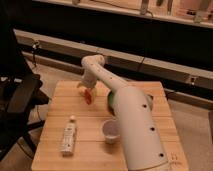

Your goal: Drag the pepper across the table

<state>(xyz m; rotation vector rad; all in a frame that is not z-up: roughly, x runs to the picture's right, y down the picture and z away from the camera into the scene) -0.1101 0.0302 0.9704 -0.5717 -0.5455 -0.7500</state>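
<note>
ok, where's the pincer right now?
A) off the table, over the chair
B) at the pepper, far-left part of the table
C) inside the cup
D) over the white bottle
B: the pincer sits down at the orange-red pepper on the table, well away from the bottle and cup.

One pepper (88,96), one bottle (68,139), one cup (110,131) (white), one gripper (83,88) above the table's (60,107) far side.

Just one cam here, mounted high behind the robot's arm (135,125) and looking down/fwd over the whole table (55,107), mid distance. Arm fills lower right of frame and reaches up to the gripper (84,89) left of center, w/ dark railing across the top bg.
</note>
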